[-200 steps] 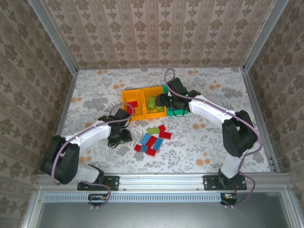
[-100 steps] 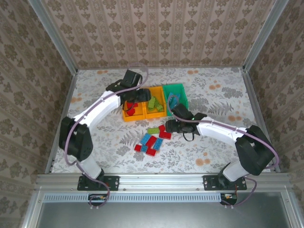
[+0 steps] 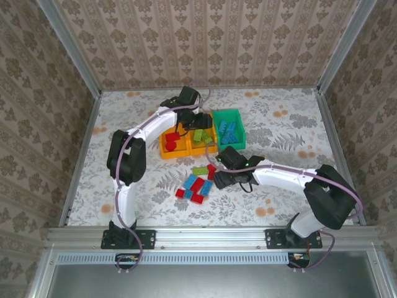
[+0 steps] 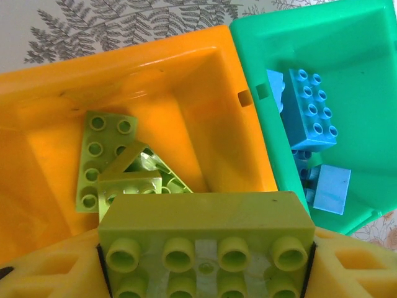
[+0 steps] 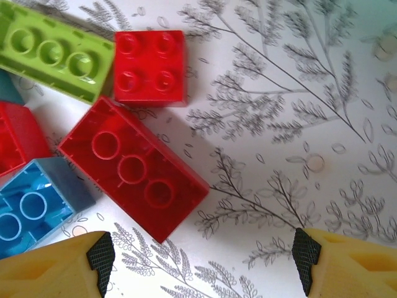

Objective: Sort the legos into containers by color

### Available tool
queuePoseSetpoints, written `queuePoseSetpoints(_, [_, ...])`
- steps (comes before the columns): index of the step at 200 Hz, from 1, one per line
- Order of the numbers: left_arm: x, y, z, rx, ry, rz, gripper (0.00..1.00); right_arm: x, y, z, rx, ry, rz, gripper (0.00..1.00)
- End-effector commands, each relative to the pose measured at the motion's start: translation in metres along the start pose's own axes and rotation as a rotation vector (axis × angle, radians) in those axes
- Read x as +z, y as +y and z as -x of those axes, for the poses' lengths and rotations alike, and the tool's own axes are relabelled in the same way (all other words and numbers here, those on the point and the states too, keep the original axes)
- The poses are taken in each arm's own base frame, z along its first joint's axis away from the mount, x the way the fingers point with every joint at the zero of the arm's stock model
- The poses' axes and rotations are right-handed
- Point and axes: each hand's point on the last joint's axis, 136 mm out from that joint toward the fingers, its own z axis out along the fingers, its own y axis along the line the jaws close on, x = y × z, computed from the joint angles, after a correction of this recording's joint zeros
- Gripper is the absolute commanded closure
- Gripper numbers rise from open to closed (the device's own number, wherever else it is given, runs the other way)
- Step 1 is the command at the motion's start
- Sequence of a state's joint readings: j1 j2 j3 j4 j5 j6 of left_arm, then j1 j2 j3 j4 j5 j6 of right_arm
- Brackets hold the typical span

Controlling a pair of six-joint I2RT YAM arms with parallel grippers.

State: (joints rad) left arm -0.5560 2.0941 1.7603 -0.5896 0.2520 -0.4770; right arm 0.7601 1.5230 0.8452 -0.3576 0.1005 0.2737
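Left end effector (image 4: 206,267) is gripping a lime lego (image 4: 205,223) straight above the orange bin (image 4: 205,93) holding green legos (image 4: 102,158); right end effector (image 5: 201,254) hangs wide open.

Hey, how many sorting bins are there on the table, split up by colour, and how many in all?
Orange bins: 2
Green bins: 1
Total: 3

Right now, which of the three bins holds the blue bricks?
The green bin, rightmost in the row; the two orange bins hold red bricks and lime bricks.
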Motion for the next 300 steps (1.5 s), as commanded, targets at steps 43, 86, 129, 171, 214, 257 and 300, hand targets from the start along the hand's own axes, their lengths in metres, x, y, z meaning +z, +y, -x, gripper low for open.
queuePoseSetpoints(43, [-0.016, -0.013, 0.004, -0.009, -0.011, -0.044, 0.21, 0.009, 0.017, 0.012, -0.281, 0.051, 0.063, 0.21])
queuePoseSetpoints(86, [-0.037, -0.018, 0.005, -0.011, -0.055, -0.057, 0.11, 0.023, 0.022, 0.009, -0.358, 0.133, 0.098, 0.27])
queuePoseSetpoints(129, [-0.054, -0.007, 0.000, -0.043, -0.080, -0.053, 0.10, 0.029, 0.029, -0.001, -0.382, 0.205, 0.138, 0.31])
queuePoseSetpoints(171, [-0.069, 0.016, -0.007, -0.095, -0.101, -0.037, 0.10, 0.034, 0.026, -0.012, -0.397, 0.278, 0.123, 0.45])
queuePoseSetpoints(214, [-0.086, 0.040, -0.015, -0.124, -0.130, 0.010, 0.10, 0.018, 0.026, -0.006, -0.362, 0.197, 0.126, 0.59])
queuePoseSetpoints(257, [-0.102, 0.070, -0.029, -0.150, -0.154, 0.084, 0.08, -0.018, 0.050, 0.041, -0.281, -0.024, 0.241, 0.63])
queuePoseSetpoints(300, [-0.112, 0.102, -0.052, -0.200, -0.160, 0.160, 0.06, -0.040, 0.091, 0.103, -0.140, -0.206, 0.482, 0.65])
